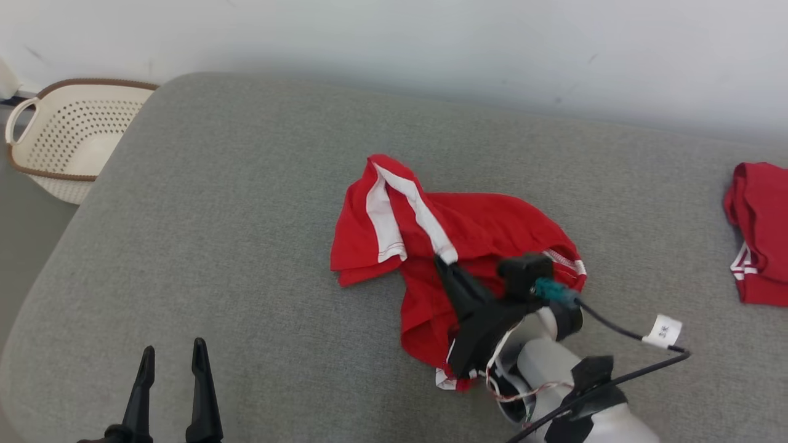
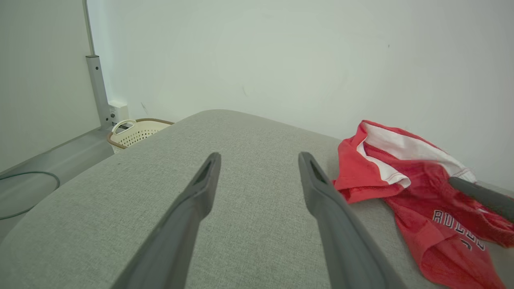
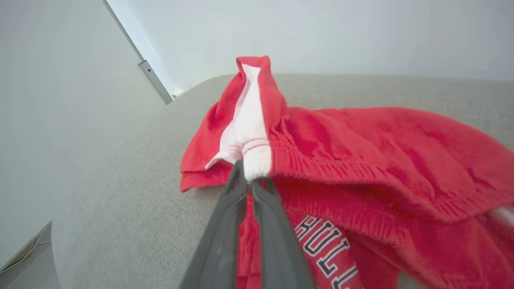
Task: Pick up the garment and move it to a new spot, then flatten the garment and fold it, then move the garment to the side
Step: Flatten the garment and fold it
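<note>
The garment [image 1: 480, 234] is a red piece with white stripes and white lettering, lying crumpled in the middle of the grey cushioned surface [image 1: 246, 246]. My right gripper [image 1: 444, 263] reaches over it from the lower right and is shut on the white end of its waistband [image 3: 257, 162]. In the right wrist view the cloth [image 3: 361, 152] is pinched between the two dark fingers and lifted into a ridge. My left gripper [image 1: 172, 357] stands open at the lower left, apart from the garment [image 2: 405, 176], with nothing between its fingers.
A second red garment [image 1: 760, 231] lies folded at the right edge of the surface. A cream perforated basket [image 1: 68, 141] stands on the floor past the far left corner. A white wall runs behind the surface.
</note>
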Motion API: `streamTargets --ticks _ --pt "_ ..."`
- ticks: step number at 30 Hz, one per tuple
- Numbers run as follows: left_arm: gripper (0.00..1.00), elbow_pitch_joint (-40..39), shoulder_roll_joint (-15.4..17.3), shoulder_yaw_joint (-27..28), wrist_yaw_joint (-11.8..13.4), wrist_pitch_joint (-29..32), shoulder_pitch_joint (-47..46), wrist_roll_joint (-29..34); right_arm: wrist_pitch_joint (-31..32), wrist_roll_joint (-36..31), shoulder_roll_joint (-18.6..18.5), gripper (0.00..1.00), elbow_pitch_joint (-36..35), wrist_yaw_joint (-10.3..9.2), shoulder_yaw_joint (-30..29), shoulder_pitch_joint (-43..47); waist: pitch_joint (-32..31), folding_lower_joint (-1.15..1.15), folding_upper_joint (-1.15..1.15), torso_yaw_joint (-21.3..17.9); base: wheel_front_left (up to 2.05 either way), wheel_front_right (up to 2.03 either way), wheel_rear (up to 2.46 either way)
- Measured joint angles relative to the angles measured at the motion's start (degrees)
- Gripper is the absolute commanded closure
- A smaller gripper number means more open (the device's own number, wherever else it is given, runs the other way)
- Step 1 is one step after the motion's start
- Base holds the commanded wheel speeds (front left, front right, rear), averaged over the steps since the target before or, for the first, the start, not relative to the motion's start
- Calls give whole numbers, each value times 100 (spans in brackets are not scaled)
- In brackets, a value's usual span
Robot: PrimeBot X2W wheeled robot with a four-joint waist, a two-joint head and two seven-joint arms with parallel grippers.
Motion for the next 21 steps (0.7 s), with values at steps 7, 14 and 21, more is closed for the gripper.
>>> streamTargets --ticks 7,14,21 --pt "0 0 -8 -19 -1 0 52 -1 -5 -142 -441 100 -639 0 -302 -216 -122 0 0 -271 0 0 0" --pt "0 8 -10 -26 42 0 104 -12 253 -168 -985 100 -1257 0 -420 -570 -257 0 0 -458 0 0 0" --pt "0 2 -10 -64 132 0 219 -57 838 -102 -1322 100 -2100 0 -750 -666 -392 0 0 -540 0 0 0"
